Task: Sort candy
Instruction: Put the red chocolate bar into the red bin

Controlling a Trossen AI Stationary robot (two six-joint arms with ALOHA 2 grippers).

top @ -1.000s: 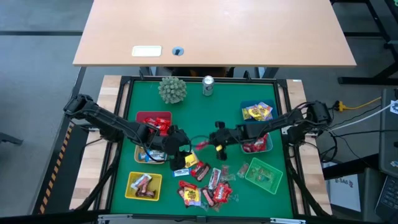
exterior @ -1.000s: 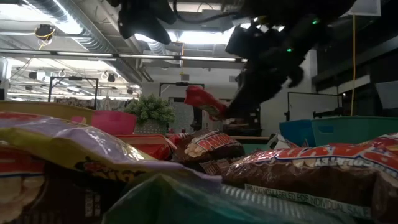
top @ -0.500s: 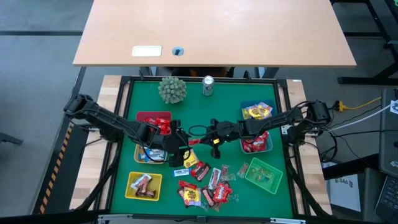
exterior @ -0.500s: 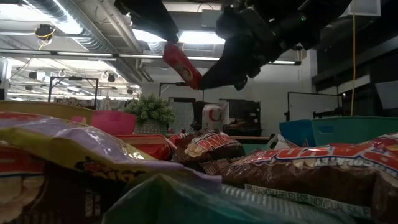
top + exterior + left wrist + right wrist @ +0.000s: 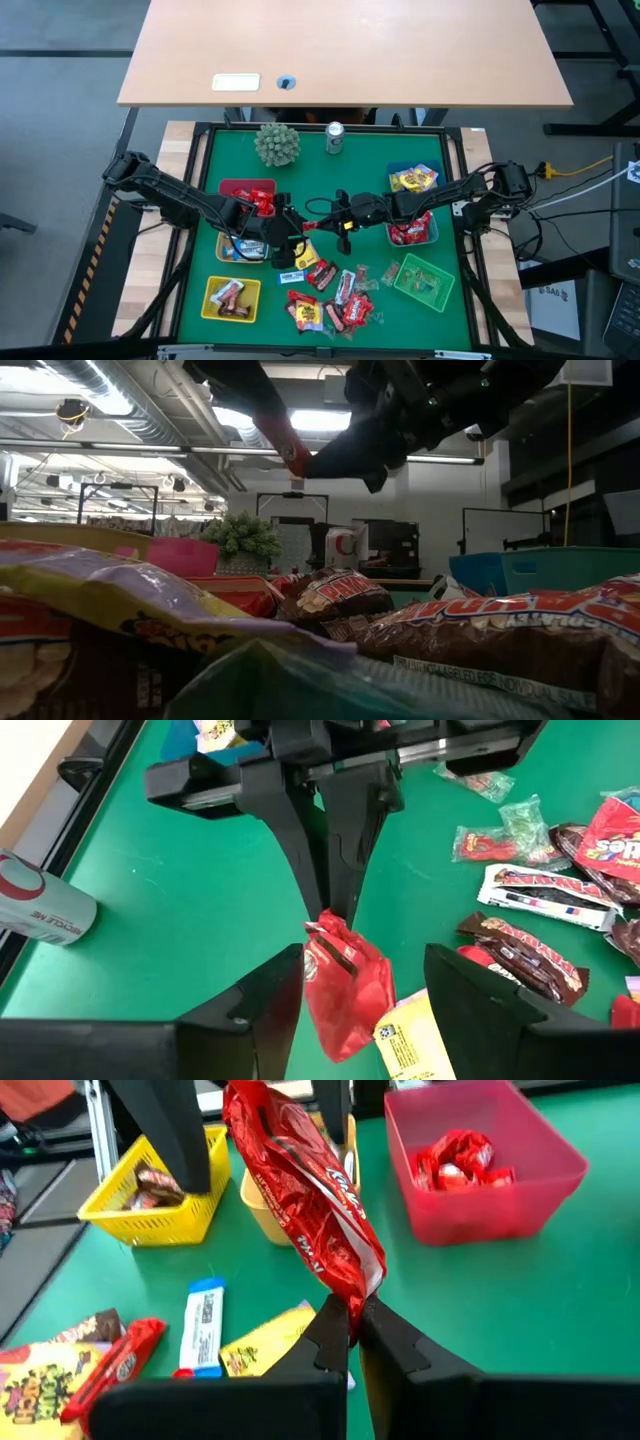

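candy: shiny crinkled red wrapper [image 5: 305,1190] | right hand [image 5: 352,1325]: pinching it | left hand [image 5: 365,990]: spread wide

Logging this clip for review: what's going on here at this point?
The right gripper is shut on a red candy, holding it up in the air over the middle of the green table. The left gripper is open right in front of it, fingers either side of the wrapper, looking like a handover. More candy lies loose at the near edge, and some already sits in the red basket and yellow basket.
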